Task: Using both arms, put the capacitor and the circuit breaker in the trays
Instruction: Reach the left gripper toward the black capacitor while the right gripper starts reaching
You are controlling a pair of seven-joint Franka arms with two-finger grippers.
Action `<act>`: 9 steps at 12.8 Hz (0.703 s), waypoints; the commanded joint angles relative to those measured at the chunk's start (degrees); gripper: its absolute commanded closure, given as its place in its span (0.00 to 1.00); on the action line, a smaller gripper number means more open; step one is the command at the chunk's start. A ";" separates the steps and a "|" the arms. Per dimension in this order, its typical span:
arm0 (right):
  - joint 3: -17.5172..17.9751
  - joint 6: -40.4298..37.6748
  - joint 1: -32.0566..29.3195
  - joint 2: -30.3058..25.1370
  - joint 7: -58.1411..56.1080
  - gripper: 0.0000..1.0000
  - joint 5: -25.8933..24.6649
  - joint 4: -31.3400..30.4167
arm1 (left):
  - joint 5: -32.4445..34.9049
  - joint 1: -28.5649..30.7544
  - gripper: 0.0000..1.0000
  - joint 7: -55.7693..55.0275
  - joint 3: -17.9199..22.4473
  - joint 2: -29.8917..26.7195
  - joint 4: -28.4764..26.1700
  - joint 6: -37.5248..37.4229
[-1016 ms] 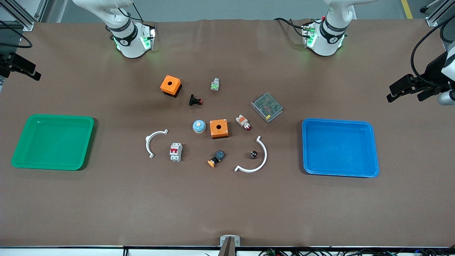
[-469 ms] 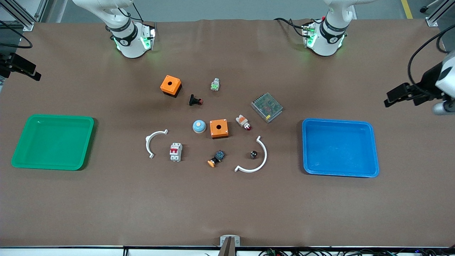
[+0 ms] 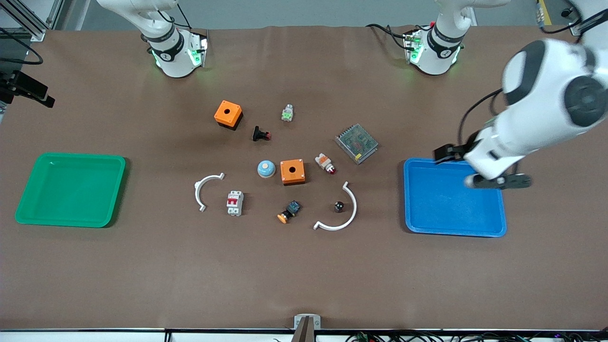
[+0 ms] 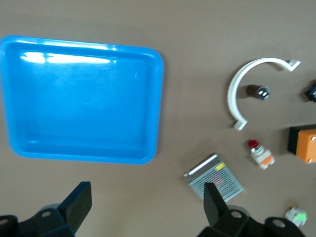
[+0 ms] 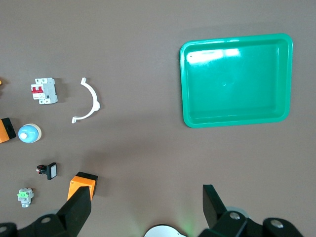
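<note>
The left gripper (image 3: pixel 475 168) hangs over the blue tray (image 3: pixel 453 223), above the tray's edge farthest from the front camera. Its fingers (image 4: pixel 79 205) are spread wide with nothing between them. The left arm (image 3: pixel 546 102) reaches down to it from the left arm's end of the table.

The right gripper (image 5: pixel 145 207) is also spread wide and empty. In the front view it sits at the frame edge at the right arm's end of the table, up in the air and clear of the parts; the right arm waits. The right wrist view looks down on the green tray (image 5: pixel 237 116), which holds nothing.

The capacitor (image 3: pixel 338 206) stands on the table inside the curve of a white arc-shaped bracket (image 3: pixel 349 213), near it, but contact cannot be judged. It lies between the blue tray and an orange-capped button (image 3: pixel 288 212).

The circuit breaker (image 3: pixel 234 203) lies on the table with its red levers facing up, just beside a second white arc bracket (image 3: pixel 203 189), toward the right arm's end of the table. The green tray is well apart from it.

An orange box (image 3: pixel 292 171), a blue dome (image 3: pixel 266 168) and a metal mesh module (image 3: pixel 356 143) lie farther from the front camera than both task parts.
</note>
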 commanded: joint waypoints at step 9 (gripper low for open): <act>-0.12 5.42 0.00 8.32 -0.67 0.00 0.77 2.28 | 2.45 -18.14 0.00 -21.07 5.51 29.64 21.66 16.46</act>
